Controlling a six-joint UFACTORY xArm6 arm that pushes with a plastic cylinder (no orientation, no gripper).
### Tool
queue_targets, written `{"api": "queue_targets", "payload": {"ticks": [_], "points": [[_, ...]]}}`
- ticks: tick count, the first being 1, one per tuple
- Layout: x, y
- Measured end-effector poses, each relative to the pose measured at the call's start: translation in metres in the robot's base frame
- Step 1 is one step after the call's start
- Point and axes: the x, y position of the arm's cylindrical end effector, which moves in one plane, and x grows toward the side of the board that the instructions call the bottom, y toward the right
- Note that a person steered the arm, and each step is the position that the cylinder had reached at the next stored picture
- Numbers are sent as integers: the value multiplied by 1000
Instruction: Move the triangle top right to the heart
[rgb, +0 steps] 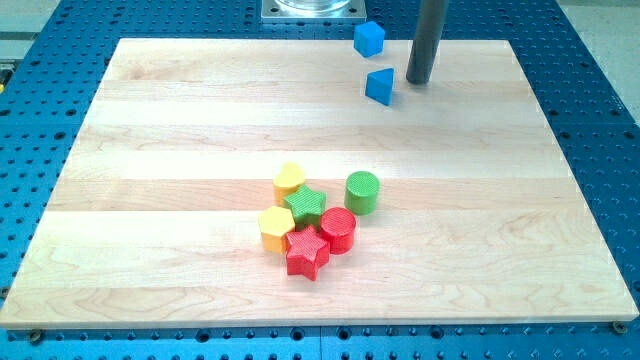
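Note:
A blue triangle block (380, 86) lies near the view's top, right of centre. My tip (417, 80) stands just to its right, a small gap apart. The yellow heart (289, 179) sits at the top left of a cluster in the middle of the board, well below and left of the triangle. A blue cube (369, 38) rests at the board's top edge, above the triangle.
The cluster also holds a green star (305, 205), a green cylinder (362, 191), a red cylinder (338, 229), a yellow hexagon (275, 228) and a red star (307, 252). The wooden board (150, 150) lies on a blue perforated table.

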Motion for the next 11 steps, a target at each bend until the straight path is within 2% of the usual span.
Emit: {"api": "queue_targets", "payload": {"ticks": [1, 2, 4, 5, 7, 8, 9, 10, 11], "points": [[-21, 0], [-22, 15], [-21, 22], [-4, 4], [82, -67], [138, -134], [113, -113], [86, -32], [33, -15]]}}
